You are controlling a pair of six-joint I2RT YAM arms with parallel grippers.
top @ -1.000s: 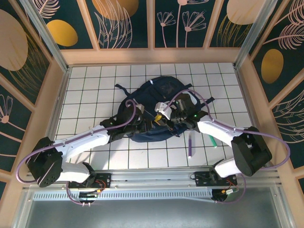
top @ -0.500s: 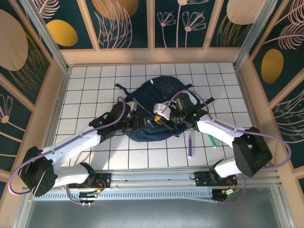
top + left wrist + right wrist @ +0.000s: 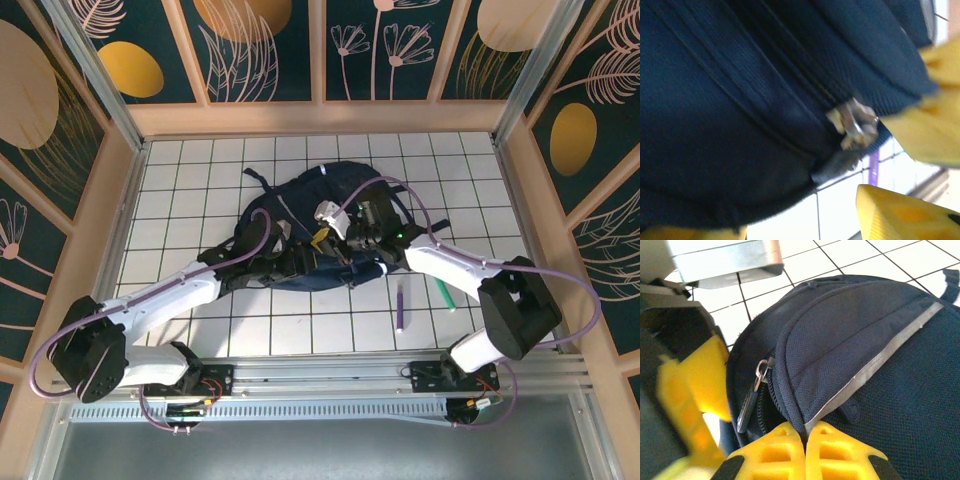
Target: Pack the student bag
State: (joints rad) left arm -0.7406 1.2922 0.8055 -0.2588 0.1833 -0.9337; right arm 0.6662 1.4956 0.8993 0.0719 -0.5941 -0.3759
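The white tiled table (image 3: 200,170) is seen from above, and the student bag (image 3: 345,185) is laid flat on it about mid-table, a bit toward the far side. Both arms are reached in over its near edge.

The right end effector (image 3: 805,447) is pressed together, with a fold of the student bag pinched between the yellow fingers (image 3: 835,455), right where the grey-trimmed pocket seam runs down. So the fabric is gripped there, nothing else.

The left end effector (image 3: 800,222) is spread. One yellow finger (image 3: 905,215) is seen low on the right of its wrist view and another bit of yellow at the lower left, with navy fabric and a strip of table in the gap. Nothing is clamped by it. It's parked just beside the right one, and its blurry yellow finger is caught at the left of the right wrist view.

A purple pen (image 3: 401,308) and a green pen (image 3: 446,295) are left lying on the tiles near the bag's right corner, apart from it.

A metal zipper pull (image 3: 754,395) is hanging at the pocket edge, close to both end effectors, held by neither.
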